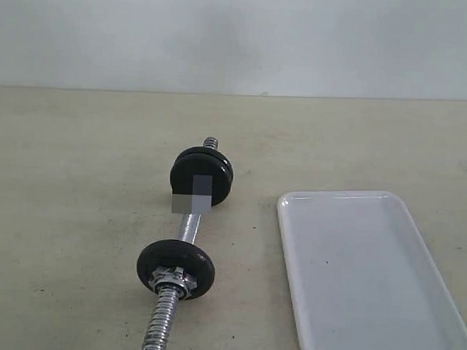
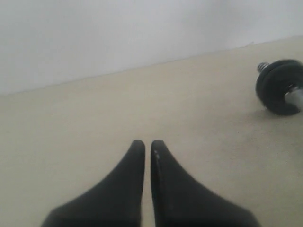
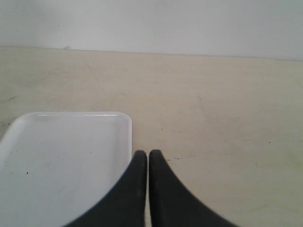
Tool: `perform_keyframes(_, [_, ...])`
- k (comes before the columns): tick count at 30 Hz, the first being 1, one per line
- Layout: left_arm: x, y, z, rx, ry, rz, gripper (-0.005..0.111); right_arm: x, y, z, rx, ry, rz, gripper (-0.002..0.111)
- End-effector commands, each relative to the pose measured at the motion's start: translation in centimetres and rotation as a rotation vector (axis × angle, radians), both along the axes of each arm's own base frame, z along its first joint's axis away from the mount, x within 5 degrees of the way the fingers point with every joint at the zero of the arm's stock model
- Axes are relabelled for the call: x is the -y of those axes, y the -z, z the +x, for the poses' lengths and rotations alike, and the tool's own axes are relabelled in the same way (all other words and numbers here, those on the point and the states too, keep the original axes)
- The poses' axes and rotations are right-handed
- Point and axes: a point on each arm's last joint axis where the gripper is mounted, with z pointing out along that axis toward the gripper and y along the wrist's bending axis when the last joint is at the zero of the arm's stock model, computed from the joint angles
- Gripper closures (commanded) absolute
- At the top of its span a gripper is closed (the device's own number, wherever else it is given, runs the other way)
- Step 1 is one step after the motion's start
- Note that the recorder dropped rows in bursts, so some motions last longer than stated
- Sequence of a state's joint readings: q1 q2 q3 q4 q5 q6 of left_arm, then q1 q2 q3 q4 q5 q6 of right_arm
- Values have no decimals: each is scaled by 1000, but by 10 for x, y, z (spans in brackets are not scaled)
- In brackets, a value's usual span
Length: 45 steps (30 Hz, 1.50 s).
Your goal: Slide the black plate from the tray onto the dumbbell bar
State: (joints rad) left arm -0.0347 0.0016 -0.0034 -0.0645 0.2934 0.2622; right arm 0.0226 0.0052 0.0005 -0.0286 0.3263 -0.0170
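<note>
The dumbbell bar (image 1: 188,229) lies on the table, running from near to far. Two black plates (image 1: 202,176) sit together at its far end. Another black plate (image 1: 175,267) sits toward the near end, with a chrome nut (image 1: 172,279) against it. The white tray (image 1: 368,282) lies to the right of the bar with nothing on it. My left gripper (image 2: 147,144) is shut and empty over bare table, well away from the far plates (image 2: 281,86). My right gripper (image 3: 147,153) is shut and empty beside the tray's edge (image 3: 129,137). Neither gripper appears in the exterior view.
A beige table (image 1: 78,176) runs back to a pale wall (image 1: 239,36). The bar's threaded near end (image 1: 157,327) reaches the bottom edge of the exterior view.
</note>
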Motion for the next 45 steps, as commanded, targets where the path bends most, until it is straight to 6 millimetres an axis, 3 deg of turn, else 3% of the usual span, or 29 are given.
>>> perform_keyframes(1, [-9,0,0,10,-32,325,102,0,-1,0,10,3,3,109])
perform_keyframes(4, [-6,1,0,7,-23,216,102,0,-1,0,10,4,6,109])
perform_keyframes(9, [-5,1,0,6,-19,178,102,0,-1,0,10,4,6,109])
perform_keyframes(11, [2,0,0,4,3,-85,102,0,-1,0,10,4,6,109])
perform_keyframes(13, [4,0,0,1,10,-167,102,0,-1,0,10,4,6,109])
perform_keyframes(17, [1,0,0,4,1,-67,102,0,-1,0,10,4,6,109])
perform_keyframes(45, [2,0,0,3,4,-97,102,0,-1,0,10,5,9,109])
